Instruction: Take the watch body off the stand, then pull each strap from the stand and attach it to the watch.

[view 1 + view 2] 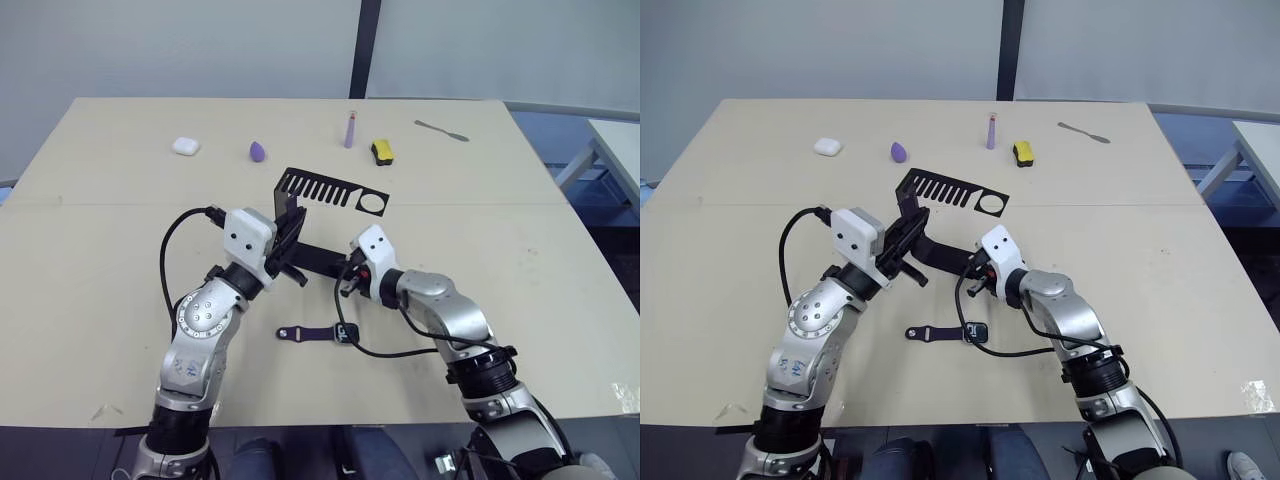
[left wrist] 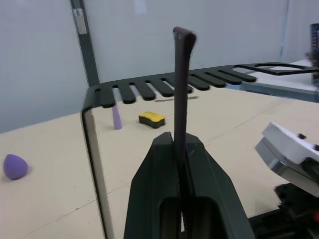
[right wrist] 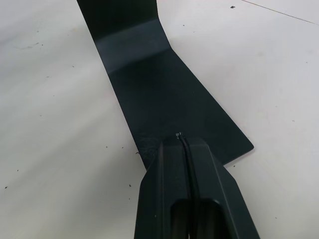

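The black stand (image 1: 330, 190) sits mid-table, its comb-slotted top arm toward the far side and its flat base (image 3: 164, 94) toward me. My left gripper (image 2: 177, 142) is shut on a dark purple strap (image 2: 181, 74), which rises upright across the comb slots (image 2: 149, 88); I cannot tell whether it sits in a slot. In the head views this gripper (image 1: 291, 240) is beside the stand's upright. My right gripper (image 3: 182, 140) is shut, its tips on the near end of the base. The watch body (image 1: 346, 333) lies flat on the table near me, with another strap (image 1: 302, 334) joined to its left side.
Along the far side of the table (image 1: 90, 260) stand a white case (image 1: 186, 146), a purple egg-shaped piece (image 1: 259, 151), an upright lilac tube (image 1: 350, 130), a yellow-and-black block (image 1: 381, 151) and a metal tool (image 1: 441, 130). A black cable (image 1: 390, 350) loops past the watch.
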